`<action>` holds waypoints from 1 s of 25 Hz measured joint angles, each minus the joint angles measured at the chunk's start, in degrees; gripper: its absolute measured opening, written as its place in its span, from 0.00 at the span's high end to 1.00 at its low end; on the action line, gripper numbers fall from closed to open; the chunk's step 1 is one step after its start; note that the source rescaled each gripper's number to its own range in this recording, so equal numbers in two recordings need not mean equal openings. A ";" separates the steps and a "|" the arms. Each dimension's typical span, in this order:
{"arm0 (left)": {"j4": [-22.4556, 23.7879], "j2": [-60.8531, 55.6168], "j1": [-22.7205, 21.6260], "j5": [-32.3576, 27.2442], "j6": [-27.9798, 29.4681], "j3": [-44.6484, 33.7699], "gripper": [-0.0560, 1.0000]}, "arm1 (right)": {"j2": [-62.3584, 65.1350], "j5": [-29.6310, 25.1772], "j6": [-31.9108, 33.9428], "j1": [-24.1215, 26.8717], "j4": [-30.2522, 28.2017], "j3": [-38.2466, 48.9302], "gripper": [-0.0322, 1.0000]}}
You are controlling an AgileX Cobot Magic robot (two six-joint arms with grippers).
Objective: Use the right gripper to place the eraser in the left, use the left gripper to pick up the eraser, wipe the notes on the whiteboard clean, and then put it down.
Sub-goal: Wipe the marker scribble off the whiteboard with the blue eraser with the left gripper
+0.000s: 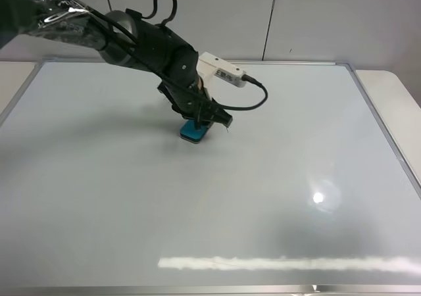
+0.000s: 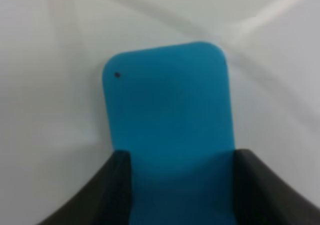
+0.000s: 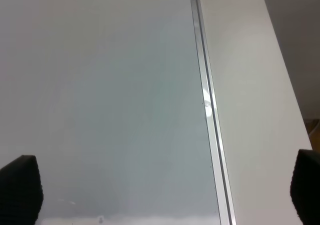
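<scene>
The whiteboard (image 1: pixel 276 177) fills most of the exterior high view, and no black notes show on it. My left gripper (image 1: pixel 202 120), with its white wrist box (image 1: pixel 220 70), reaches down over the board's upper middle. It is shut on the teal eraser (image 1: pixel 194 132), which rests flat on the board. In the left wrist view the eraser (image 2: pixel 170 110) sits between both black fingers (image 2: pixel 107 190), with the white board (image 2: pixel 50 85) under it. My right gripper (image 3: pixel 165 190) is open and empty above the board's right frame (image 3: pixel 207 105). It is out of the exterior high view.
A pale table surface (image 1: pixel 395 92) lies beyond the board's right frame and also shows in the right wrist view (image 3: pixel 255 85). A light glare spot (image 1: pixel 318 197) sits on the board's right half. A grey panelled wall (image 1: pixel 316 20) stands behind.
</scene>
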State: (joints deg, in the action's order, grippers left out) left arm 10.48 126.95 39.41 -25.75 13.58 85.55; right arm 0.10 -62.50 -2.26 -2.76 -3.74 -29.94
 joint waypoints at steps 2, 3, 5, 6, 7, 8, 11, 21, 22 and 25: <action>-1.42 0.52 3.48 -0.58 -0.13 1.51 0.94 | 0.00 0.00 0.00 0.00 0.00 0.00 0.00; -1.79 0.88 5.07 -1.36 -0.13 2.36 0.94 | 0.00 0.00 0.00 0.00 0.00 0.00 0.00; -2.30 1.31 7.19 -2.62 -0.13 3.59 0.94 | 0.00 0.00 0.00 0.00 0.00 0.00 0.00; -2.36 1.46 7.83 -3.12 -0.13 3.94 0.94 | 0.00 0.00 0.00 0.00 0.00 0.00 0.00; -2.36 1.54 8.10 -3.42 -0.13 4.08 0.94 | 0.00 0.00 0.00 0.00 0.00 0.00 0.00; -2.29 1.59 8.03 -3.47 -0.13 4.12 0.94 | 0.00 0.00 0.00 0.00 0.00 0.00 0.00; -2.11 1.75 6.55 -3.89 -0.14 4.24 0.94 | 0.00 0.00 0.00 0.00 0.00 0.00 0.00; -0.78 3.54 -6.91 -0.15 -4.68 5.45 0.94 | 0.00 0.00 0.00 0.00 0.00 0.00 0.00; -0.73 3.65 -8.35 0.67 -5.24 5.45 0.94 | 0.00 0.00 0.00 0.00 0.00 0.00 0.00; -0.26 4.35 -13.28 1.74 -7.28 6.76 0.94 | 0.00 0.00 0.00 0.00 0.00 0.00 0.00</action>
State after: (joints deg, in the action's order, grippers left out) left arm 10.23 131.30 26.13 -24.01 6.30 92.31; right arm 0.10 -62.50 -2.26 -2.76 -3.74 -29.94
